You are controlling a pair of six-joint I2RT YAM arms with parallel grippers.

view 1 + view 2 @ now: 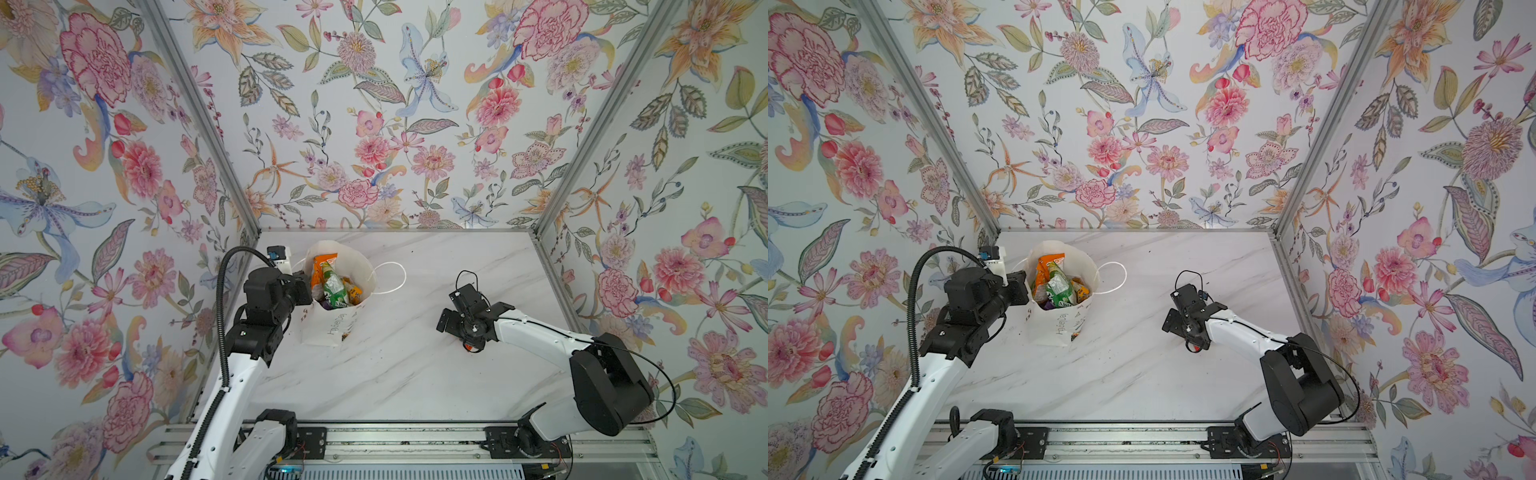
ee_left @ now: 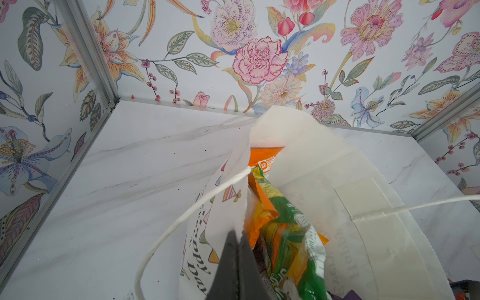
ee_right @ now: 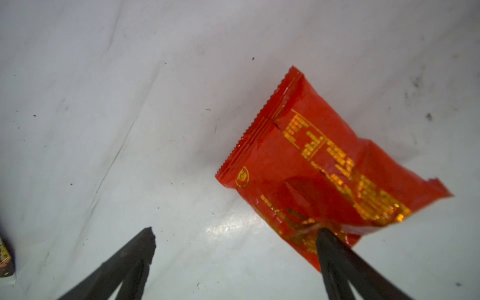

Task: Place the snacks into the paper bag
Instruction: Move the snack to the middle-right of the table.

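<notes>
One small red-orange sachet [image 3: 311, 155] is the only snack seen outside the paper bag [image 1: 328, 330] in both top views; it lies flat on the desk [image 1: 415, 374], well apart from the bag. The right fingers [image 3: 335, 257] hang over it spread wide and gripping nothing. One tip rests at the sachet's near edge and the other stands over bare desk, so the sachet is off to one side rather than between them. A pickup looks like the step in hand, and it probably calls for a sideways shift before closing, since thin film lying flat could slide away. The left fingers [image 2: 241, 259] are pinched tight on the bag's rim, apparently to keep the soft paper upright and its mouth pulled open for the next drop. One cord handle [image 1: 395, 278] droops outward onto the desk on the far side from that grip. Inside the bag the snacks stand packed together: an orange packet [image 1: 322, 266] toward the back, a green packet [image 1: 334, 289] leaning across the middle, with yellow and purple wrappers showing beneath. The bag looks close to full.
</notes>
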